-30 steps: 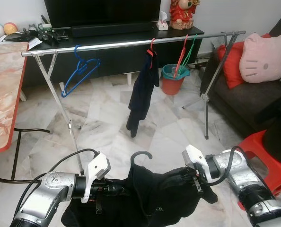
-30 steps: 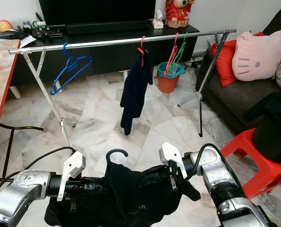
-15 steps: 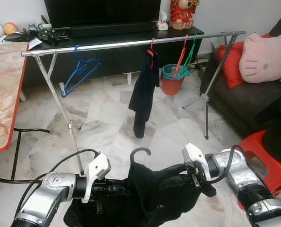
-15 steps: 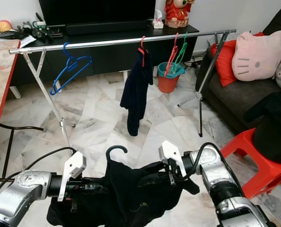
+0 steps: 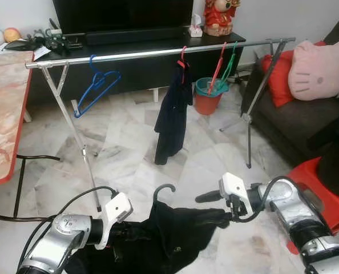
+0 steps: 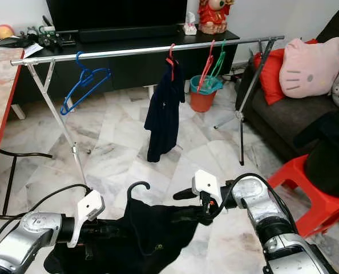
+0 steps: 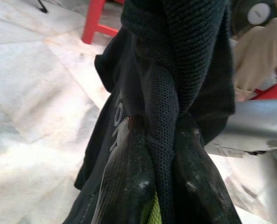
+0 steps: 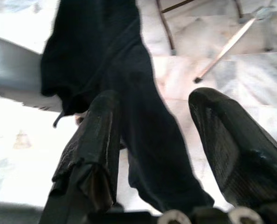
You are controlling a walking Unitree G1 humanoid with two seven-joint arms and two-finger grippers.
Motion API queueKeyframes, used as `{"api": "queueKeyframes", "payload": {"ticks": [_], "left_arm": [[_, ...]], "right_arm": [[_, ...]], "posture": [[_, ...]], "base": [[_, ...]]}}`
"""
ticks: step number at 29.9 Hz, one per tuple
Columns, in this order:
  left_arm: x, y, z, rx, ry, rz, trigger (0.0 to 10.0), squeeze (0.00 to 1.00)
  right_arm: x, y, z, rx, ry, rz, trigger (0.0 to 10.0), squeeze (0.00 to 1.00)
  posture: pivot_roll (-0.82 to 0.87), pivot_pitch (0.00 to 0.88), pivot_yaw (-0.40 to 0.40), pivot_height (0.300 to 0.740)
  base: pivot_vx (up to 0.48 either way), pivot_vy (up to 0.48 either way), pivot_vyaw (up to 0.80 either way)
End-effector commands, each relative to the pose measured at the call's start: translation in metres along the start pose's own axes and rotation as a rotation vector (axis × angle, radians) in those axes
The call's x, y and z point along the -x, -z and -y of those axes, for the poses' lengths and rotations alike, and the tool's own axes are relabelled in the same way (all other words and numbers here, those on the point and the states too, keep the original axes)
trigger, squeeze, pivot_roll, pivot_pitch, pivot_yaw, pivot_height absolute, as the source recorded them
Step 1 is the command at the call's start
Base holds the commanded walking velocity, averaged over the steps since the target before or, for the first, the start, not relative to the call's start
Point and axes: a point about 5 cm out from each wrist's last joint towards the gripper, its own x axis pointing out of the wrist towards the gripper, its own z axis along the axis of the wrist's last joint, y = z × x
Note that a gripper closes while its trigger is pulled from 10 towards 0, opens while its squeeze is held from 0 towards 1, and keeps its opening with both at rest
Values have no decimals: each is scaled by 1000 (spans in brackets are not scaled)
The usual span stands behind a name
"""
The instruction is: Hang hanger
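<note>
Since a second ago the right gripper (image 5: 206,205) has been opened; its two fingers are now spread wide, one raised clear above the black garment (image 5: 172,237) and the other at the cloth's edge, with nothing clamped between them. The garment has sagged lower between the arms. The left gripper (image 7: 164,186) is closed tightly on a fold of the garment. The black hanger hook (image 5: 162,191) is seen sticking up from the garment's collar, low before the robot, well short of the silver rail (image 5: 158,52), where a blue hanger (image 5: 96,84) and a dark shirt (image 5: 172,117) are hung.
</note>
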Motion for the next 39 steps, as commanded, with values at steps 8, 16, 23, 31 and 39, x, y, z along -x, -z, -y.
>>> {"api": "queueKeyframes", "payload": {"ticks": [8, 16, 23, 31, 39], "left_arm": [[-6, 1, -26, -93, -336, 20, 0, 0], [-11, 8, -45, -4, -722, 97, 10000, 0], [-22, 2, -45, 5, -805, 181, 10000, 0], [-22, -7, -40, 48, -907, 332, 10000, 0], [-27, -18, -46, 94, -919, 383, 10000, 0]], "right_arm": [[13, 0, 34, -25, 550, -37, 10000, 0], [11, 25, 29, -282, 917, 127, 10000, 0], [-9, 45, 10, -399, 1080, 161, 10000, 0], [-38, 66, -22, -567, 1191, 190, 10000, 0], [-34, 70, -19, -608, 1280, 148, 10000, 0]], "posture": [[8, 0, -67, 740], [0, 0, -51, 740], [-5, 0, -45, 740], [-14, 0, -32, 740], [-12, 0, -43, 740]], "base": [[0, 0, 0], [0, 0, 0], [0, 0, 0], [0, 0, 0], [199, 0, 0]]}}
